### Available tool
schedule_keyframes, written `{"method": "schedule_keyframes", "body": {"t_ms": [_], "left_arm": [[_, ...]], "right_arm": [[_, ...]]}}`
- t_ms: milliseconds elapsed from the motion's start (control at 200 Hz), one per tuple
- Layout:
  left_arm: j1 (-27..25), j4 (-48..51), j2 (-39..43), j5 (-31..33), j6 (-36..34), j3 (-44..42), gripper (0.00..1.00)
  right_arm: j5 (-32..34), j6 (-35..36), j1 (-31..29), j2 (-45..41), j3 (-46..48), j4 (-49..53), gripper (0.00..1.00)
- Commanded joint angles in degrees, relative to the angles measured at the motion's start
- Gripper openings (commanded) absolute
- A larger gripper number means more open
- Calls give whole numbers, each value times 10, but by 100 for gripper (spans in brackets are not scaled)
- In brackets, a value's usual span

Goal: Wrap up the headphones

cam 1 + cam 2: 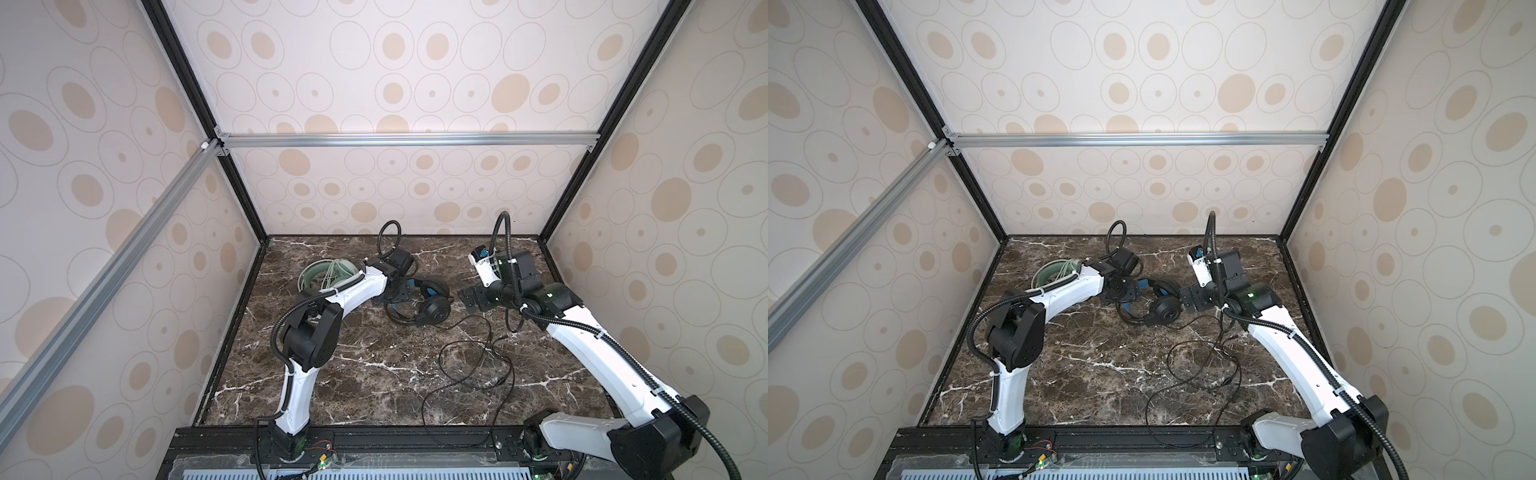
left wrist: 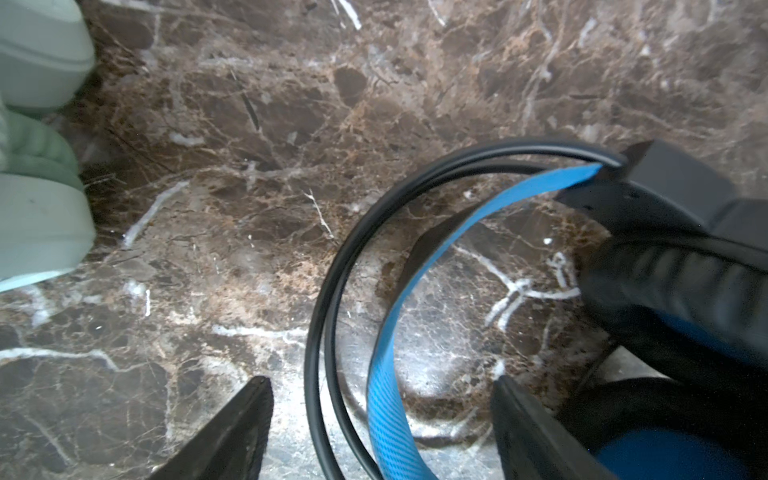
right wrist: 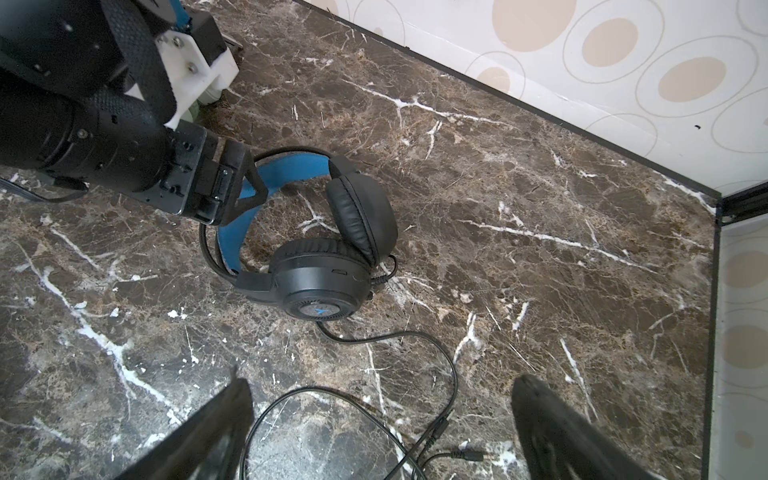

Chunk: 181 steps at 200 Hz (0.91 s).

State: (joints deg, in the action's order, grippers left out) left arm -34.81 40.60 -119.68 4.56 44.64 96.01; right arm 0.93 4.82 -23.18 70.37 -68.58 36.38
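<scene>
The worktop (image 1: 374,374) is a dark brown marble-look slab with white veins, glossy enough to throw pale glare in the left wrist view. Three walls (image 1: 415,83) close it in, papered off-white with beige ovals inside thin grey rings. Black frame posts (image 1: 245,199) run up the back corners. An aluminium bar (image 1: 407,139) crosses the back wall, and a second aluminium rail (image 1: 104,266) slants down the left of both top views. A black mounting rail (image 1: 395,436) edges the bottom of the slab, carrying both arm bases.

The black headset (image 1: 432,305) lies on the slab just below the centre of both top views, blue inner band showing and one earcup face up. Its black cable (image 3: 455,374) trails in loose loops toward the lower right of those views. The plug end lies flat on the marble. The mint-green headset (image 1: 328,272) sits to the upper left of the black one, near the back-left corner. Pale cord is coiled on it, and the left arm partly hides it.

The left claw (image 2: 380,380) is spread. The black wire hoop and blue band pass between its fingers, with a gap on each side. The right claw (image 3: 382,381) is spread wide to the right of the black headset, above the loose cable, with nothing in it.
</scene>
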Motion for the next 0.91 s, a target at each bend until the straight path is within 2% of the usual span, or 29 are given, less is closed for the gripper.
{"method": "schedule_keyframes", "body": {"t_ms": [0, 95, 175, 280, 415, 655, 800, 900], "left_arm": [[-18, 53, -8, 58, -46, 57, 81], [-49, 35, 22, 92, -141, 57, 81], [-77, -14, 66, 95, -220, 2, 81], [-98, -88, 127, 27, -299, -96, 81], [-103, -154, 176, -60, -350, -179, 82], [-104, -149, 105, -75, -422, -140, 82], [-103, -137, 59, -108, -446, -105, 79], [-103, -162, 57, -127, -442, -121, 70]], "right_arm": [[-4, -2, 2, -10, -1, 5, 100], [-5, -3, 2, -10, 2, 6, 100], [-7, -6, 2, -8, 4, 3, 100], [-6, -5, 2, -6, 3, 3, 100], [-4, -3, 2, -8, 7, 5, 100], [-9, -7, 2, -7, 6, 8, 100], [-6, -9, 2, -12, 7, 15, 100], [-3, -12, 3, -16, 11, 19, 100]]}}
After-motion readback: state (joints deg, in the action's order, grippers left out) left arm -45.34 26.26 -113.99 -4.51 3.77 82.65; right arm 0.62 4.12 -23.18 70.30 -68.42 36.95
